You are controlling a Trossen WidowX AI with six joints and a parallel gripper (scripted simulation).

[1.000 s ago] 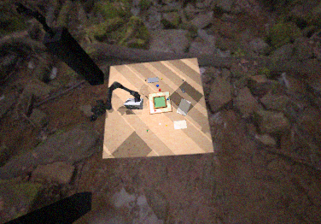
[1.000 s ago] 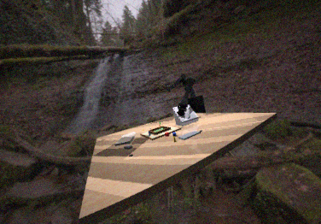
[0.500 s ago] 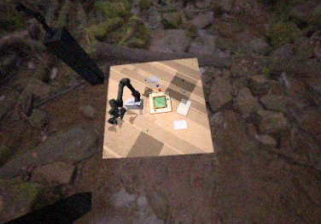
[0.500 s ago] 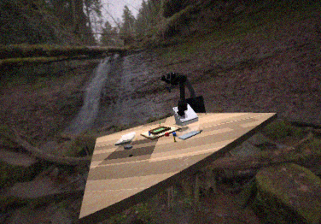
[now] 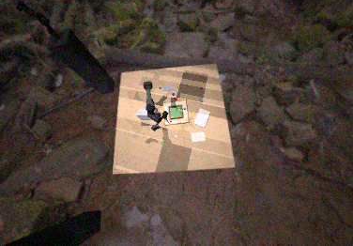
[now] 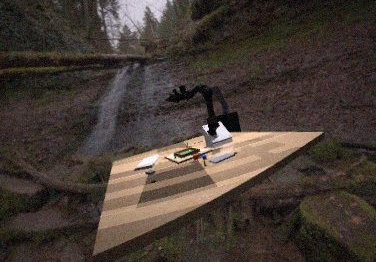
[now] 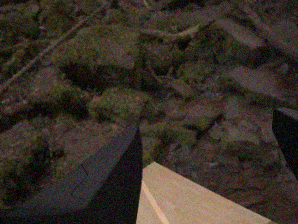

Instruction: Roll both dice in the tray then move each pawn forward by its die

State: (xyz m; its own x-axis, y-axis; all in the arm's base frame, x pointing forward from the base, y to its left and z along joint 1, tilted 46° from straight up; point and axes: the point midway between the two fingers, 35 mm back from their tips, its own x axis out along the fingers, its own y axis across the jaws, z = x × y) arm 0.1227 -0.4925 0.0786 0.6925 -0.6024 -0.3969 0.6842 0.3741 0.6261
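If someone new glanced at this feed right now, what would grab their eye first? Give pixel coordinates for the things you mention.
Probably the pale wooden tabletop (image 5: 136, 150) (image 6: 170, 205), bright against dark, mossy, rocky ground. Next, the black arm (image 5: 149, 99) (image 6: 210, 105), raised above the tabletop with its gripper (image 5: 161, 121) (image 6: 172, 96) (image 7: 208, 127) open. Then the green-floored tray (image 5: 176, 112) (image 6: 187, 152), near the tabletop's middle in the top view.

Dim, grainy surroundings; sunlit tabletop, hard shadows.

Tray (image 5: 176, 112) (image 6: 187, 152) on board (image 5: 183, 121) (image 6: 172, 159), board on tabletop (image 5: 136, 155) (image 6: 240, 172) (image 7: 185, 200).
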